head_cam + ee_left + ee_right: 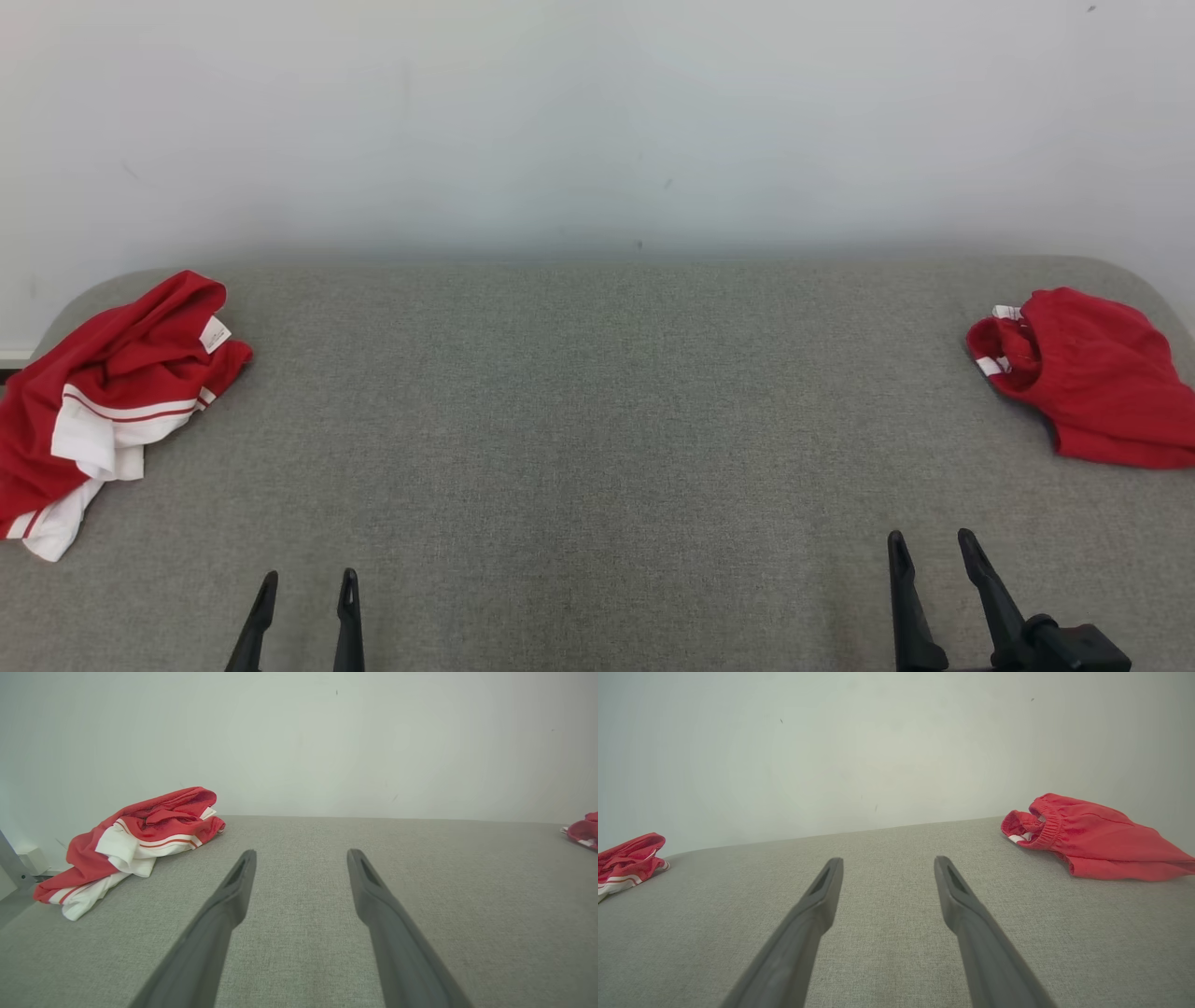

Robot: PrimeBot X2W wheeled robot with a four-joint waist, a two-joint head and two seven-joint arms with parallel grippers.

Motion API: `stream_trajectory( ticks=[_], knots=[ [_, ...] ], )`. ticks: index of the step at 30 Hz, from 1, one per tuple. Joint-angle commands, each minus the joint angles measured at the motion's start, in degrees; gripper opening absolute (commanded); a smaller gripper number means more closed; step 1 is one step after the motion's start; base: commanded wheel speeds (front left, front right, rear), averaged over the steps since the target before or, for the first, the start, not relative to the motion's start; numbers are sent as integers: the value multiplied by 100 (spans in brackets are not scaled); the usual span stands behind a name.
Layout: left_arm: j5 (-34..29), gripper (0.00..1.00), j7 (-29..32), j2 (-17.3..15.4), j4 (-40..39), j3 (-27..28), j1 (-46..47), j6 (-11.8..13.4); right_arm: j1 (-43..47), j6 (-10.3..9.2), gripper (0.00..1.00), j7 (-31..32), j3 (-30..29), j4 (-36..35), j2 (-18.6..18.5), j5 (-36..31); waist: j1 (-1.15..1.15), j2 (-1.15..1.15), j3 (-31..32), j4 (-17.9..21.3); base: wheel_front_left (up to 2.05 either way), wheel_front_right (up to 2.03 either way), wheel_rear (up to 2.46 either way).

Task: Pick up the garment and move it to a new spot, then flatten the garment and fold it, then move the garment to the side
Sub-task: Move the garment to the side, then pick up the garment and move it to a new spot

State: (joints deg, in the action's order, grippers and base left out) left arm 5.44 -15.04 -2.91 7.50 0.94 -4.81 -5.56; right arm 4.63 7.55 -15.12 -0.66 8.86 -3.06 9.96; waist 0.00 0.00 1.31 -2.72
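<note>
The garment point(107, 392) lies crumpled at the far left of the grey table, red with white sleeves, striped trim and a small white label. The left wrist view has the garment point(135, 842) ahead and to the left; the right wrist view catches the garment point(626, 861) at its left edge. My left gripper point(309, 581) stands open near the front edge, well to the right of the garment and apart from it. My right gripper point(932, 541) is open at the lower right, empty. Both grippers' dark fingers spread wide over bare cloth: left gripper point(301, 855), right gripper point(888, 862).
A smaller plain red garment point(1088, 373) with an elastic waistband lies at the far right, also seen as the red garment point(1087, 837). The grey fabric table point(597, 420) ends against a pale wall point(597, 121). Its back corners are rounded.
</note>
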Motion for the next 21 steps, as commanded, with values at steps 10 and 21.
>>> stream_trajectory(
  ticks=[10, 21],
  knots=[
    [-201, 100, -19, 5, 222, -19, -14, -8, 46, -10, 100, -2, 15, 78, 24, -76, 0, 0, -17, 33, 0, 0, 0],
    [-169, 100, -19, 5, 205, 11, -60, 21, 84, -10, 100, -2, -55, 136, 23, -38, 0, 0, -20, 17, 0, 0, 0]
  ],
)
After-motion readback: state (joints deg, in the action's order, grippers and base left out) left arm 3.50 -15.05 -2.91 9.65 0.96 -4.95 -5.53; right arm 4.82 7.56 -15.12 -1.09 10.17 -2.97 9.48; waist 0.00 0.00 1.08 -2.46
